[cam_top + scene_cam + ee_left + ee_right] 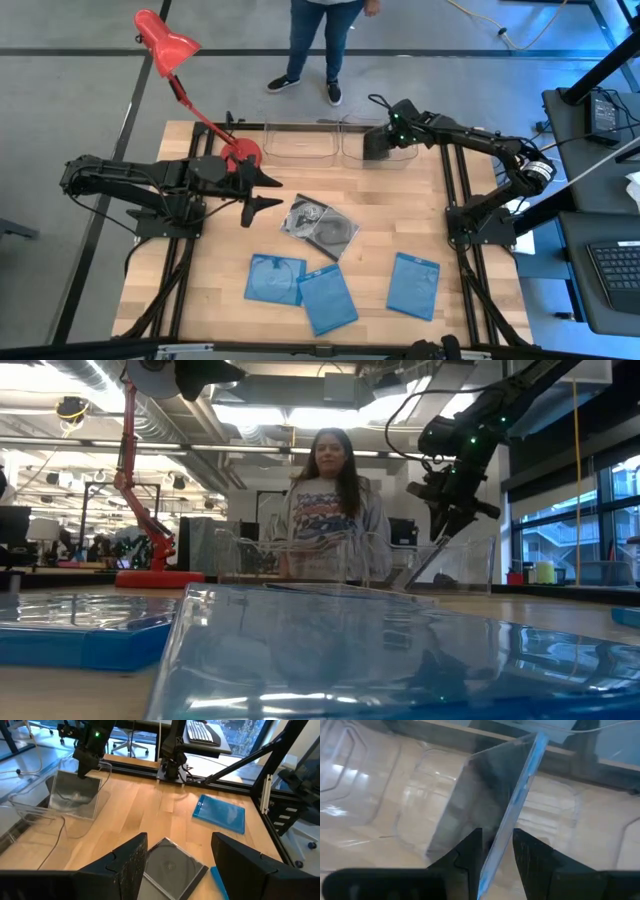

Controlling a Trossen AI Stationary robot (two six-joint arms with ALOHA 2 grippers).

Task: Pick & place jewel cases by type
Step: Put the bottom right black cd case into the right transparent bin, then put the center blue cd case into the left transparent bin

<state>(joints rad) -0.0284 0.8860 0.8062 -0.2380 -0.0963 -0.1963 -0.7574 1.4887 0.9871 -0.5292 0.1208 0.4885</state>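
Right gripper jaws pinching clear jewel case, edge-on, tilted, over clear tray; left gripper jaws spread.

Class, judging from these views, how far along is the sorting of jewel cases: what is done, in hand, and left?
Done: nothing visibly sits in either tray. In hand: the right gripper holds a clear jewel case tilted over the right clear tray. Left: three blue jewel cases and one clear case lie on the table; the left gripper waits open near them.
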